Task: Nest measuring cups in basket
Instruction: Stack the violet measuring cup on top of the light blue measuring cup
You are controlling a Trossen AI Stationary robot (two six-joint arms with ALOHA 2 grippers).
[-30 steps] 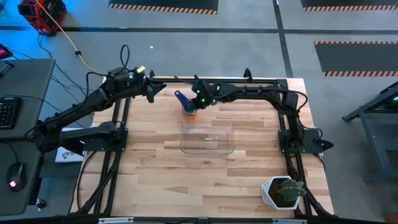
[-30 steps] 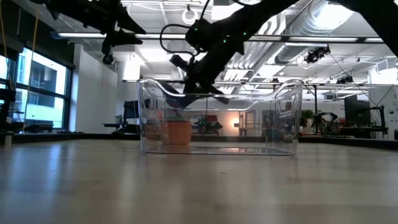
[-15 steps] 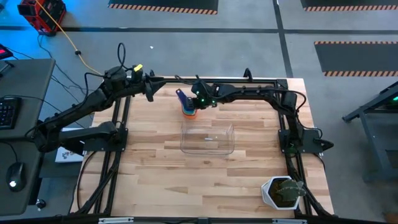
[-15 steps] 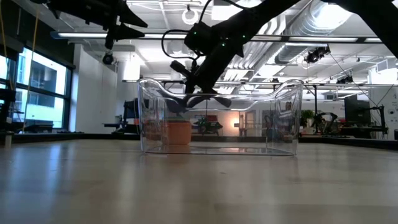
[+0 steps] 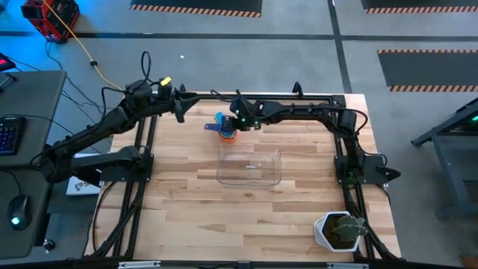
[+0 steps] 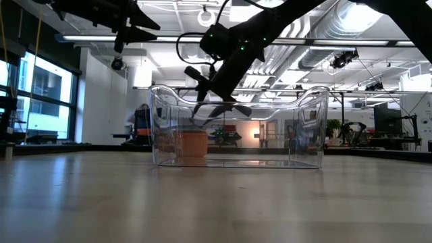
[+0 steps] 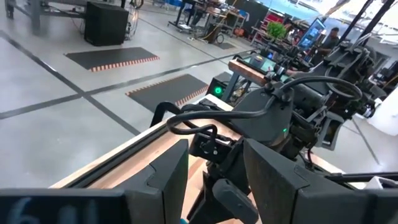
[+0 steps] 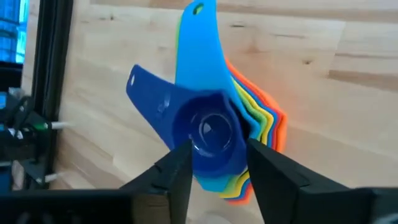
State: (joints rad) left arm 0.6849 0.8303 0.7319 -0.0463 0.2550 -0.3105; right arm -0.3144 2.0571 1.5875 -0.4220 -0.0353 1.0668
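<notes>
Left gripper (image 5: 181, 110): raised over the desk's (image 5: 187, 217) far-left corner, holding nothing; fingers (image 7: 163, 180) spread apart, seen in its wrist view.

Cups (image 5: 225, 128): nested stack standing on the desk near the far edge, just behind the basket and outside it. Orange (image 5: 227, 137) at the base; yellow, green and lighter blue rims show in between in the right wrist view. Dark blue cup (image 8: 205, 134) uppermost, its handle pointing toward the left arm; a blue handle (image 8: 198, 43) fans out at a different angle.

Right gripper (image 5: 233, 123): directly over the stack, fingers (image 8: 177, 177) set either side of the dark blue cup's bowl, opening.

Basket (image 5: 249, 166): clear, at mid-desk, nothing visible inside.

Plant pot (image 5: 340, 230): near-right corner of the desk.
</notes>
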